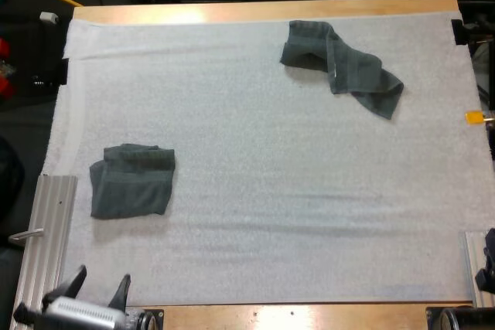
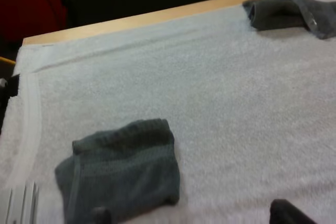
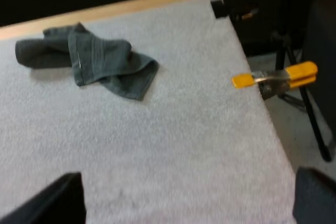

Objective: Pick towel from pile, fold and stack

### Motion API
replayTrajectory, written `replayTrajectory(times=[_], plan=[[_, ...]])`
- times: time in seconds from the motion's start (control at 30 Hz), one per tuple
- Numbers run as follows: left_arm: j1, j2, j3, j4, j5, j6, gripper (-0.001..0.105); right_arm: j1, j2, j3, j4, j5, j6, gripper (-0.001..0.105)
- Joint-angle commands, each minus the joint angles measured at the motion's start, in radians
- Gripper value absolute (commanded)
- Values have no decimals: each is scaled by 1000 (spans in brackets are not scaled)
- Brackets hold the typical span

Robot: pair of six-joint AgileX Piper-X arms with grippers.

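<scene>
The white mat (image 1: 255, 191) covers nearly all of the wooden table (image 1: 263, 11), and two dark grey-green towels lie on it well apart. The crumpled towel (image 1: 340, 67) sits toward 1 o'clock on the mat, near the far edge, bunched and twisted with one corner trailing out toward 4 o'clock. The folded towel (image 1: 131, 182) lies toward 8 o'clock, a rough flat square with its far-left corner a little uneven, close to the mat's left border. The left gripper (image 1: 98, 287) sits at about 7 o'clock by the near edge of the table, its two fingers spread apart with nothing between them, and the folded towel is just beyond it at its 12 o'clock. The right gripper (image 3: 184, 203) rests near 4 o'clock at the right edge, its fingers set wide and empty, facing the crumpled towel across bare mat. As I judge it, the task is partly done: one towel looks folded and set down as the base of a stack, while the crumpled one has yet to be picked up, folded and laid on top.
</scene>
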Motion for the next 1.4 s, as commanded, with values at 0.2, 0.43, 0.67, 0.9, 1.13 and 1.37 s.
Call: replayTrajectory(times=[0.2, 0.43, 0.67, 0.9, 1.13, 1.37], plan=[[-5, -172, -5, 54, 43, 8, 58, -4, -137, 53, 14, -1, 2, 77], [1, -175, 10, 63, 77, 6, 58, -1, -204, 57, 14, 4, 2, 77], [1, -175, 38, -5, 81, 6, 58, -1, -203, 89, -112, 5, -5, 77], [1, -175, 116, -188, 81, 6, 58, -1, -201, 175, -292, 5, -5, 77], [1, -174, 232, -320, 81, 6, 58, -1, -201, 266, -370, 5, -5, 77], [1, -173, 344, -367, 81, 6, 58, -1, -201, 342, -366, 5, -5, 77]])
